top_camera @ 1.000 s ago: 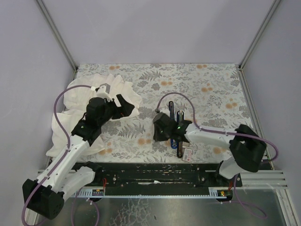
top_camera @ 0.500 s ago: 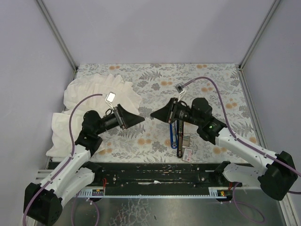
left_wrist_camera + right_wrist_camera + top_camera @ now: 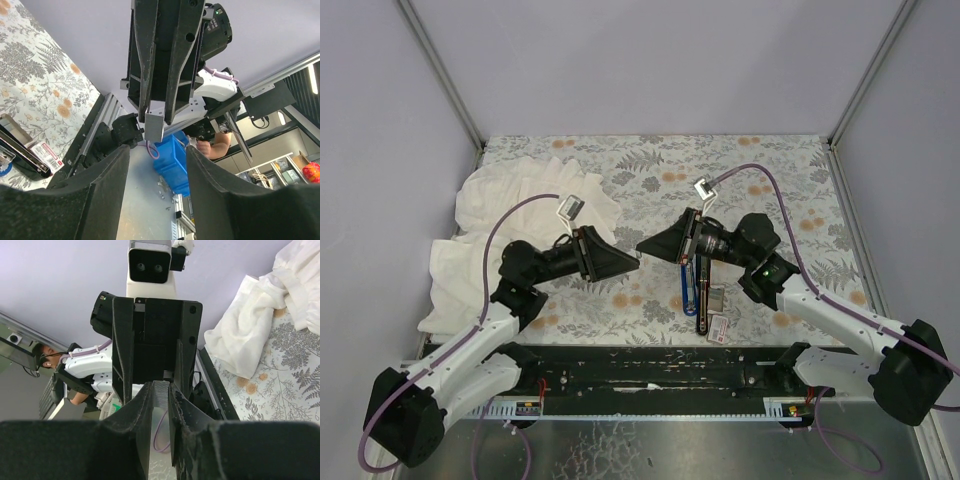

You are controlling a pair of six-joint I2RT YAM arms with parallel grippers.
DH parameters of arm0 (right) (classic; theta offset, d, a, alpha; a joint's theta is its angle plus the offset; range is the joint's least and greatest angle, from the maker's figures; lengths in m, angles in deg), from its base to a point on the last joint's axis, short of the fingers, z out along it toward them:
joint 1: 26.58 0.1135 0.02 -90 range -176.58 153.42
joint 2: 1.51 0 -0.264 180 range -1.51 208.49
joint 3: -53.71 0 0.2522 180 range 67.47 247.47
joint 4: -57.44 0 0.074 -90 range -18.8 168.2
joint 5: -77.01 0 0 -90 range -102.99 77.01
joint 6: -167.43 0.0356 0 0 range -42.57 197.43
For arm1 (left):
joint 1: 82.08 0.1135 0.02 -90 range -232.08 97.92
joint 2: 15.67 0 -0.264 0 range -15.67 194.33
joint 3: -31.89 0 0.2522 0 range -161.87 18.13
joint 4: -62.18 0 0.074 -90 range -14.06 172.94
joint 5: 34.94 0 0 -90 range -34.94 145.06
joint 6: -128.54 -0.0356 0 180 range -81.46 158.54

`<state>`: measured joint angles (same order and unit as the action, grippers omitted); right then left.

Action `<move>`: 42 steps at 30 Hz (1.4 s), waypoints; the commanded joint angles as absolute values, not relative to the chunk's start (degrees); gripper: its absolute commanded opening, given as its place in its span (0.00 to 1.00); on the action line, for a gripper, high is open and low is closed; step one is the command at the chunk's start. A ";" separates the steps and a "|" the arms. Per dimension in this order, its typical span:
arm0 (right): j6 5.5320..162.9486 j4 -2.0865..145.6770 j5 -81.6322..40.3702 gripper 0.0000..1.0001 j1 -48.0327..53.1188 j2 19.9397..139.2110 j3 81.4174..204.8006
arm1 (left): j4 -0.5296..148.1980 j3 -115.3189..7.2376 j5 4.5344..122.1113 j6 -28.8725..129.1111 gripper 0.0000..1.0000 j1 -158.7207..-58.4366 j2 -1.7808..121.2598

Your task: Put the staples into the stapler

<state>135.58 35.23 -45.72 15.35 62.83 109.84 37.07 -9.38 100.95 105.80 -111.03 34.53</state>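
Note:
The blue and black stapler (image 3: 692, 282) lies open on the floral table, below my right arm; it shows at the left edge of the left wrist view (image 3: 17, 150). The small white box with a red label (image 3: 719, 329) lies just near-right of it, also seen in the left wrist view (image 3: 46, 153). My right gripper (image 3: 647, 246) is raised above the table, pointing left, shut on a silvery staple strip (image 3: 161, 390). My left gripper (image 3: 632, 262) is open, pointing right, tip to tip with it. The strip (image 3: 154, 122) sits just beyond my open left gripper (image 3: 156, 155).
A large white cloth (image 3: 520, 210) lies crumpled at the table's left side, also seen in the right wrist view (image 3: 260, 315). A small grey piece (image 3: 714, 297) lies beside the stapler. Metal frame posts stand at the back corners; a black rail (image 3: 650, 365) runs along the near edge.
My right gripper has risen from low over the table just left of the stapler and turned to point left. My left gripper has come away from the cloth to the middle and now faces the right gripper closely.

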 commanded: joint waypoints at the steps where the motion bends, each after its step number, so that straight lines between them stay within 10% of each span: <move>1: 137.17 29.94 -48.13 0.23 15.03 62.30 109.77 | 29.51 -10.45 100.31 108.15 0.46 -111.65 34.65; 12: 139.34 26.82 -49.72 0.23 15.03 63.28 108.62 | 28.56 -10.66 97.97 108.76 0.43 -112.48 35.63; 28: 139.02 27.61 -49.14 0.24 15.07 62.28 107.22 | 30.48 -9.68 94.96 109.56 0.08 -112.62 35.43; 42: 119.63 59.32 -31.69 0.96 14.29 50.96 109.43 | 82.82 -16.36 77.61 84.13 0.00 -117.68 37.56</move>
<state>128.23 48.37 -40.30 14.85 54.77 107.07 63.80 -13.27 87.09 93.67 -114.96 34.81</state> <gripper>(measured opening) 0.919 0.145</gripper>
